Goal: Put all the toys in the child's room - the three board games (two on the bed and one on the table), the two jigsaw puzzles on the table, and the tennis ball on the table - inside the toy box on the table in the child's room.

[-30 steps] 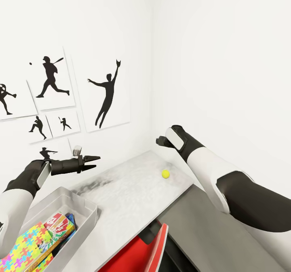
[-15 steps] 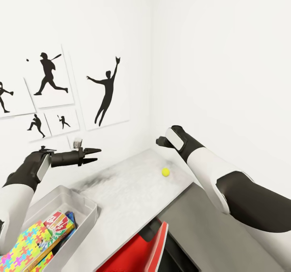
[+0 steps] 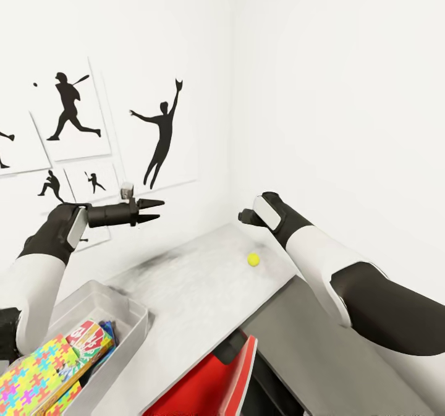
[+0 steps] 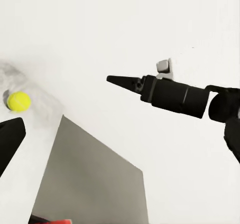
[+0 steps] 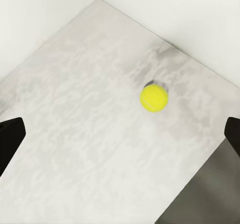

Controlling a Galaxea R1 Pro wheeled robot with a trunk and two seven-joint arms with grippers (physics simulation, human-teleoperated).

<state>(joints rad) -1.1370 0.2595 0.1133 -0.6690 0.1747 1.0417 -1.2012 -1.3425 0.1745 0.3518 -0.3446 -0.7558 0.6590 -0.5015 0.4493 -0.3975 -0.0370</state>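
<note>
The yellow tennis ball (image 3: 253, 259) (image 5: 153, 98) (image 4: 19, 101) rests near the far corner of the white-topped table (image 3: 185, 292). My right gripper (image 3: 247, 216) (image 5: 120, 134) hovers above it, open and empty, with the ball between and beyond its fingertips (image 5: 11, 136). My left gripper (image 3: 158, 210) is open and empty, held high over the table's middle, in front of the wall. The light-grey toy box (image 3: 120, 303) stands at the lower left. Inside it are jigsaw puzzles (image 3: 37, 366) and board games (image 3: 93, 340).
A low cabinet with a dark grey top (image 3: 334, 348) adjoins the table on the right. A red object (image 3: 216, 379) sits below the table's front edge. White walls meet in a corner behind the table, the left one hung with baseball silhouette posters (image 3: 162, 135).
My left gripper has risen well above the table and moved slightly right. The view has tilted a little. The right arm and ball stay put.
</note>
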